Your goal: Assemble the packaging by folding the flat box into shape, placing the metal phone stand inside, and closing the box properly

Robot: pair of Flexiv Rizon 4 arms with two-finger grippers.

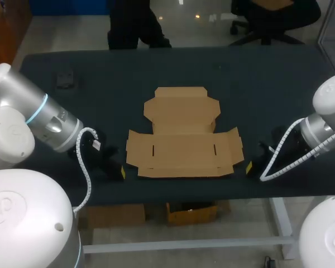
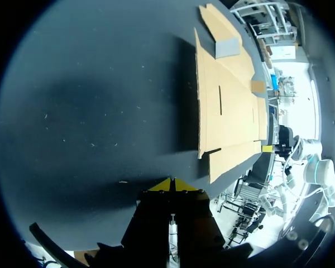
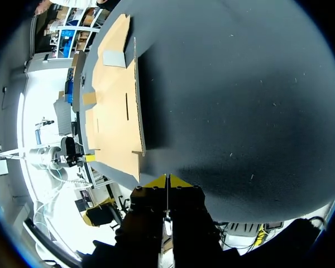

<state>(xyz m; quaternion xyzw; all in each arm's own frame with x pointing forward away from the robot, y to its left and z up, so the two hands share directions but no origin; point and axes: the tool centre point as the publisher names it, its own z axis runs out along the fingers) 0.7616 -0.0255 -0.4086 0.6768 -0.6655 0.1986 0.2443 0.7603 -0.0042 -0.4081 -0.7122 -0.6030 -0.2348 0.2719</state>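
Note:
The flat brown cardboard box [image 1: 181, 137] lies unfolded in the middle of the dark table, flaps spread out. My left gripper [image 1: 121, 172] rests low near the table's front edge, just left of the box's front left corner, shut and empty. My right gripper [image 1: 249, 166] sits at the box's front right corner, also shut with nothing in it. In the left wrist view the joined yellow tips [image 2: 171, 184] point over bare table, with the box [image 2: 226, 106] off to one side. The right wrist view shows closed tips [image 3: 167, 180] beside the box [image 3: 114, 111]. A small dark object [image 1: 64, 79] lies far back left; I cannot tell what it is.
The dark table [image 1: 268, 84] stretches wide around the box, with bare surface on both sides and behind it. Both arms hang near its front edge.

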